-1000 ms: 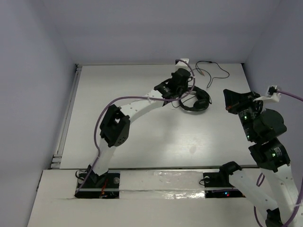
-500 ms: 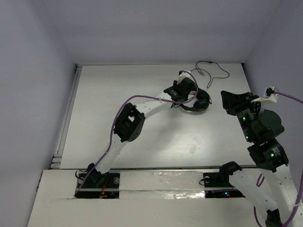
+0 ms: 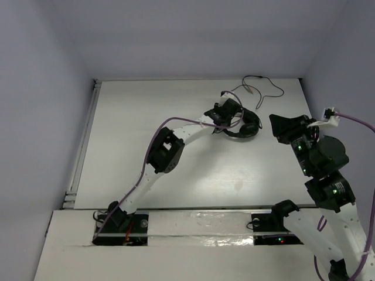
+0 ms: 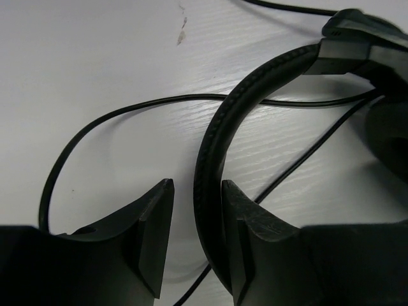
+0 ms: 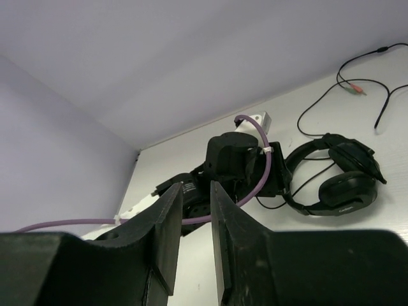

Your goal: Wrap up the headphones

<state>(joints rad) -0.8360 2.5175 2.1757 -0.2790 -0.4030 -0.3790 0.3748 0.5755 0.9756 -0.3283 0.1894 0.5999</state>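
Note:
The black headphones (image 3: 248, 129) lie flat at the back right of the table, their thin cord (image 3: 267, 89) trailing toward the back edge. My left gripper (image 3: 235, 122) is down over them. In the left wrist view the padded headband (image 4: 213, 143) runs between the fingers of the left gripper (image 4: 196, 189), against the right finger with a gap to the left one, so the gripper is open. A loop of cord (image 4: 115, 118) lies beside it. My right gripper (image 3: 274, 121) hovers to the right of the headphones (image 5: 338, 186), slightly open with nothing between its fingers (image 5: 167, 217).
Purple robot cables (image 3: 143, 153) run along both arms. The cord's plug ends (image 5: 354, 90) lie near the back wall. Walls close the table at the back and on both sides. The left arm's elbow (image 3: 164, 153) stretches across the table's middle.
My left arm has moved down, bringing its gripper onto the headband. The right gripper has drifted a little to the left, toward the headphones.

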